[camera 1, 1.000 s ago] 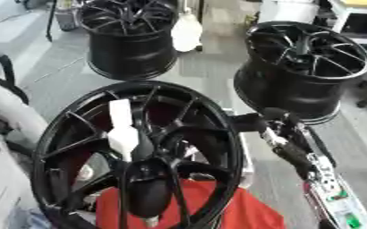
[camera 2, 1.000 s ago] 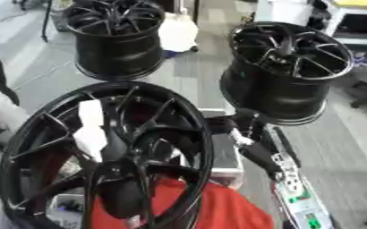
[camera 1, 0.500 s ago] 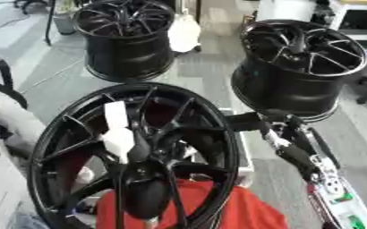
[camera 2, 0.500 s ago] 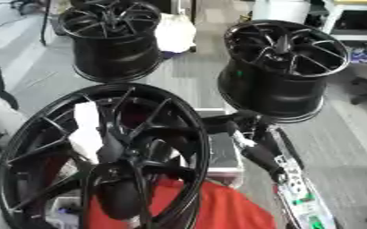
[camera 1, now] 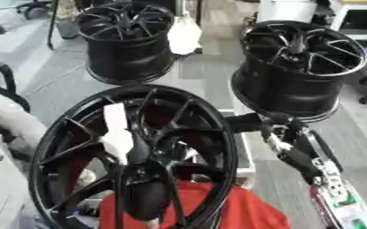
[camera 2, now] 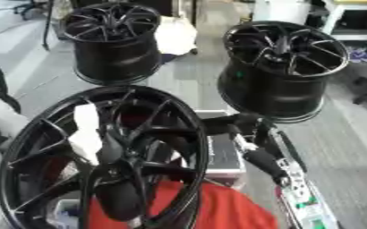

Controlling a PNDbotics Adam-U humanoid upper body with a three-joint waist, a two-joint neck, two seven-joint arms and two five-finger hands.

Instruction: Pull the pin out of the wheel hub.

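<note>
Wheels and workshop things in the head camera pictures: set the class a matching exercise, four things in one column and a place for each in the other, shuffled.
Things:
1. near wheel
2. far left wheel
3. far right wheel
4. red cloth

Places:
A. upper right, on the floor
B. bottom, behind the near wheel's lower rim
C. upper left, on the floor
D. front left, facing the camera

Pairs: 1-D, 2-C, 3-A, 4-B

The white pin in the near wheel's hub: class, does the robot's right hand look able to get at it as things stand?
Probably yes. The right hand rests at the near wheel's rim, and the white pin stands proud of the spokes with nothing covering it. It would have to reach across the wheel's face.
</note>
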